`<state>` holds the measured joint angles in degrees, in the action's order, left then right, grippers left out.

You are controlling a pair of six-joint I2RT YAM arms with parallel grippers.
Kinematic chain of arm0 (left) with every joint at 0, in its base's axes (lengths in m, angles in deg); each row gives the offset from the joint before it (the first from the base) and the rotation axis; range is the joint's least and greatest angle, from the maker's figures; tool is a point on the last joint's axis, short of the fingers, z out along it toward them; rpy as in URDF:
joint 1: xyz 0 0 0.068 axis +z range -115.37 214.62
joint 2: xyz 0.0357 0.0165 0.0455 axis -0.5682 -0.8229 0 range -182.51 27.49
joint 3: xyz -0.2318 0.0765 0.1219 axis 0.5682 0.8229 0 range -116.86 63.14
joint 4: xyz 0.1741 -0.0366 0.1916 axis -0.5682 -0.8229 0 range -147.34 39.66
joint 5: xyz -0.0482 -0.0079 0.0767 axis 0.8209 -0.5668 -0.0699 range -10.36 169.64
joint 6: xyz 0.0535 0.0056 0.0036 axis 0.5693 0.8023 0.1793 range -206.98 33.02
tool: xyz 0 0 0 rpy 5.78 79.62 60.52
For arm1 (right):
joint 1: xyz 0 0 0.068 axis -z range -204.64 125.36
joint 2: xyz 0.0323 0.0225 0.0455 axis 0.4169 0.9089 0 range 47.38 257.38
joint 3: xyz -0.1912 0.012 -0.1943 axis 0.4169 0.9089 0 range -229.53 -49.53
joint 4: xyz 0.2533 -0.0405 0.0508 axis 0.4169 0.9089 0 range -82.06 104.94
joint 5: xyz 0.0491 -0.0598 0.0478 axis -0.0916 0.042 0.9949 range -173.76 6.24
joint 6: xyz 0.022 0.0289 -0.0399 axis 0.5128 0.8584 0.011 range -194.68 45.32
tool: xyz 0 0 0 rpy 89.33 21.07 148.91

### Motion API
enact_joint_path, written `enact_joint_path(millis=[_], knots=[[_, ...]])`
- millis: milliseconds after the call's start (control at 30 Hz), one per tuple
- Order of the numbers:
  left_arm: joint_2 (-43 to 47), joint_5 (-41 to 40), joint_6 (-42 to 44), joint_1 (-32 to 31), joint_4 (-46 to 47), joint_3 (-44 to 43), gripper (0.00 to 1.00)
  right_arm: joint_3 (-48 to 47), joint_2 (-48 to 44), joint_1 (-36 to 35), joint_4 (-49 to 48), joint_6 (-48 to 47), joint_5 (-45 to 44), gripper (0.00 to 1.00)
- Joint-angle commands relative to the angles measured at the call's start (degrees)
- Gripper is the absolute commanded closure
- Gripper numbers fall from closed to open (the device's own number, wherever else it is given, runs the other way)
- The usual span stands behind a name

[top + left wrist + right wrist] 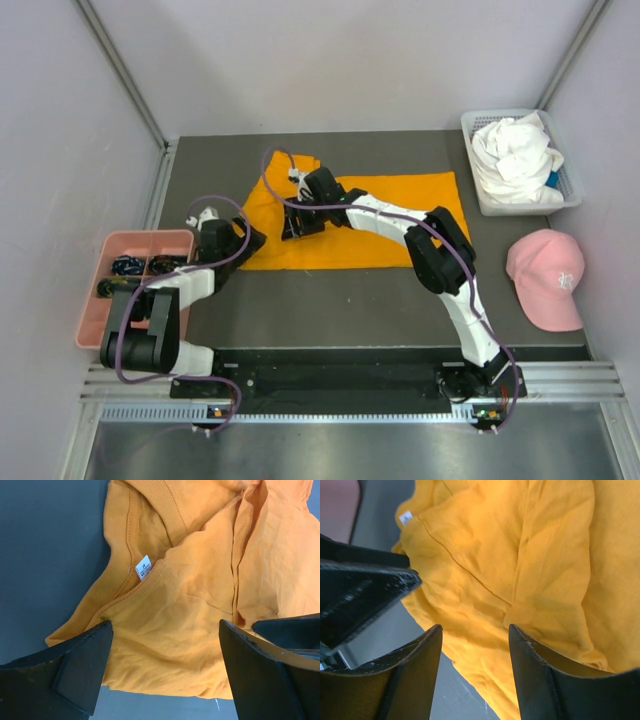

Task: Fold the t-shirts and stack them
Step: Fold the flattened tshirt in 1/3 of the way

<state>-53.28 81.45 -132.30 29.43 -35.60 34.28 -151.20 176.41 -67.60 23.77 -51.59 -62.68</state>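
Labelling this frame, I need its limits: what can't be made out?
Top view: right arm covers part of the orange t-shirt.
Top view: pink tray contents too small to identify.
Top view: white t-shirt bunched in basket hides what lies beneath.
Left wrist view: neck tag print too small.

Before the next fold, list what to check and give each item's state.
1. The left gripper open over the orange shirt, at its collar end: ok.
2. The right gripper open, nothing pinched: ok.
3. The orange shirt lying smooth: not ok, collar end rumpled.
4. The white shirt out of the way in the basket: ok.
5. The cap clear of the orange shirt: ok.
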Motion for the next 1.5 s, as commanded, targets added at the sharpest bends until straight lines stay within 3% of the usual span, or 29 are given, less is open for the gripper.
enact_joint_path(millis=[0,467,1133,1467], knots=[[-1.05,-3.65,-0.99,0.27,-13.25,3.11,0.06,3.39,-1.50,0.16,-3.53,1.34,1.42,0.44],[0.79,-5.49,-5.22,0.27,-14.30,4.61,0.05,9.56,-5.46,0.16,-5.11,1.08,1.07,0.44],[0.35,-5.49,-4.87,0.27,-14.30,4.43,0.06,2.44,0.34,0.60,-3.27,-0.33,-4.03,0.44],[0.44,-5.49,-4.78,0.27,-14.30,4.43,0.07,2.70,1.40,2.09,-5.11,0.81,-11.31,0.44]])
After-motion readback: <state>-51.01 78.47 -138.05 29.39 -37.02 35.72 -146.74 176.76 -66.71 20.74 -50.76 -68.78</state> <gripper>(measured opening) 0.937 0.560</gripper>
